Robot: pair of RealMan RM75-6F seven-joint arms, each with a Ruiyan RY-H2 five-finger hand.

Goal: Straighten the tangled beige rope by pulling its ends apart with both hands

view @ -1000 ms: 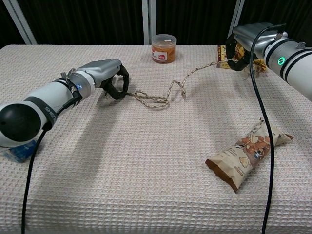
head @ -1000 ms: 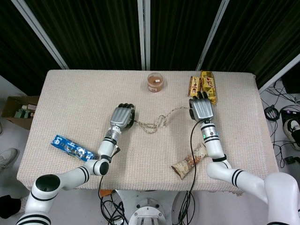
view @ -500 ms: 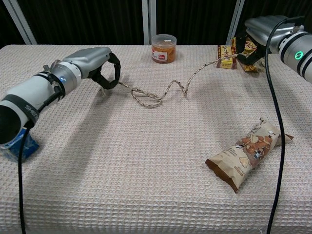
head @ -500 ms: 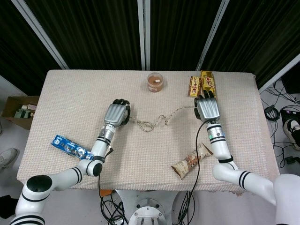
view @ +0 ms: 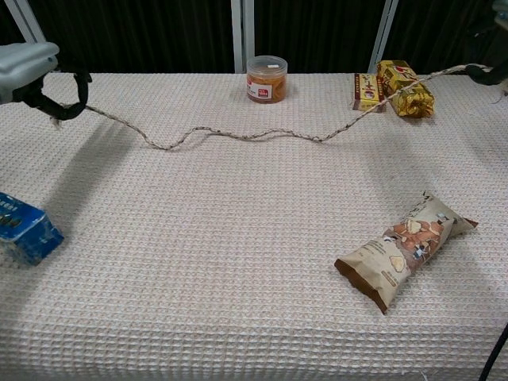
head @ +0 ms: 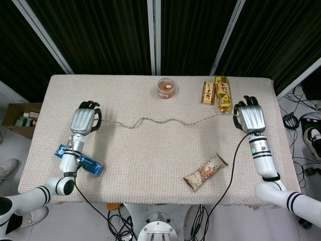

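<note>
Both hands hold the ends: left hand (head: 85,119) mid-left, right hand (head: 251,116) mid-right; beige rope (head: 165,120) appears light, limp, best gripped at its tips.

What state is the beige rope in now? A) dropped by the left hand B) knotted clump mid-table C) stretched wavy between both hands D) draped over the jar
C: the thin beige twisted rope runs in shallow waves from the left hand to the right hand, with no clump visible.
</note>
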